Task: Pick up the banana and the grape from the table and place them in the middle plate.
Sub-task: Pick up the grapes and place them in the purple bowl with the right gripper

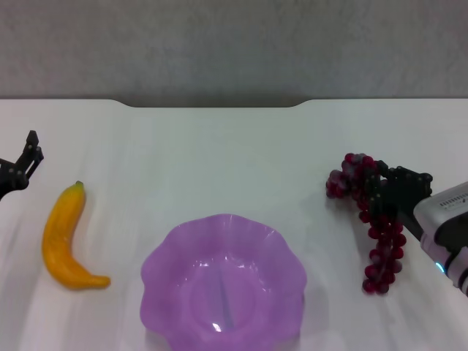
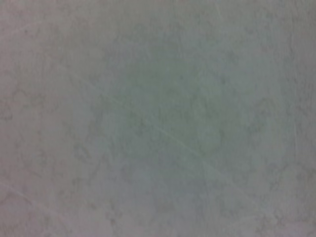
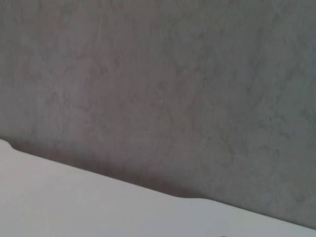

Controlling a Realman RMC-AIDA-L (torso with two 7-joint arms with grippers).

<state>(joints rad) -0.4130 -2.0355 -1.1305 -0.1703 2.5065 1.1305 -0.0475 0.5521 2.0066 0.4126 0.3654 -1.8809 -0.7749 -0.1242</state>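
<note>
right tool (image 1: 380, 191) at 3 o'clock on dark red-purple grape bunch (image 1: 374, 234), clamped or not: cannot tell | bunch looks floppy, fragile; take near stem | left tool (image 1: 29, 155) at 9 o'clock, jaw state unclear

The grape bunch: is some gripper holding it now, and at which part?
It seems so: the right gripper closes around the upper part of the grape bunch, near its stem end. The left gripper holds nothing; the banana lies free on the table.

My right wrist camera: white table (image 3: 74, 207) fills lower part of shot, its far edge slanting across frame (shallow notch step visible in it). Beyond edge, mottled grey wall (image 3: 173, 89). I see nothing else.
</note>
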